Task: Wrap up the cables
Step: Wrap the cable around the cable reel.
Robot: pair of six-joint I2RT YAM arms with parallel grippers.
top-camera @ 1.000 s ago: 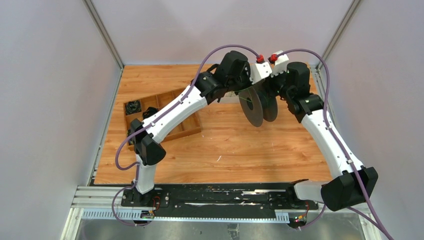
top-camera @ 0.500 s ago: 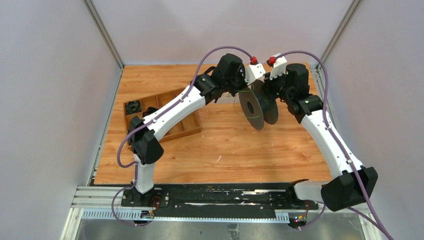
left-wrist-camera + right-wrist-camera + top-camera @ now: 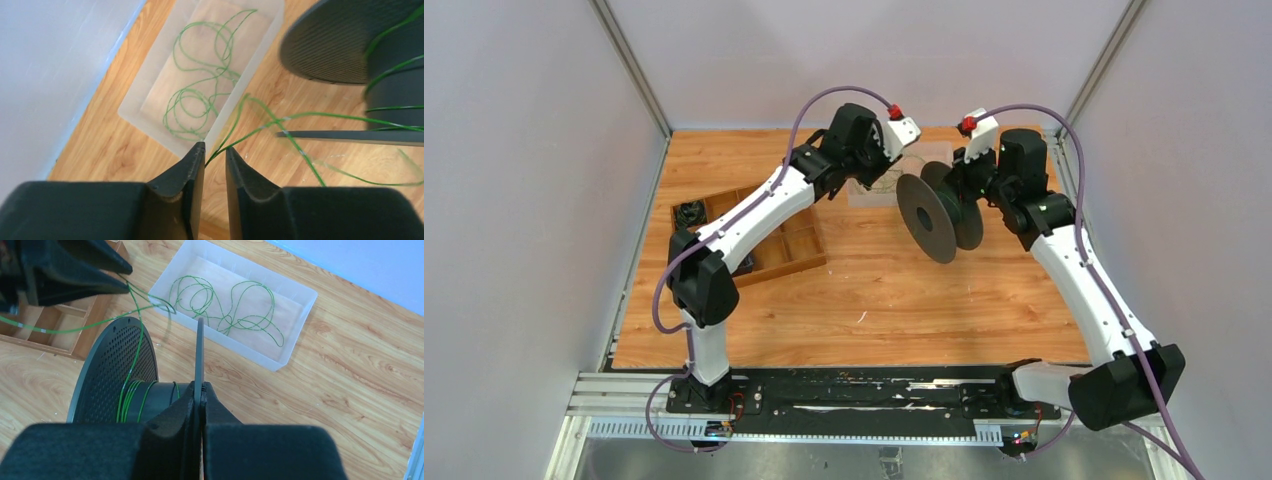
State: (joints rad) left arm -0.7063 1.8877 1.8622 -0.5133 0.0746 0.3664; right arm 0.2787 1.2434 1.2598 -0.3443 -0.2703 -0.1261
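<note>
Two wrist views reveal left tool [image 3: 215, 152] slightly spread, right tool [image 3: 201, 387] pinching spool [image 3: 115, 365].

Lab robot cell, plain walls [image 3: 514, 200]

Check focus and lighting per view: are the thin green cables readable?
Right wrist view: cables and bin crisp, evenly lit; right claw dark and soft up close. Left wrist view: cables in the bin sharp, left claw and spool rim blurred, wall washed out pale. Top view: even light, soft shadows, no glare, but the cables are barely resolved.
</note>
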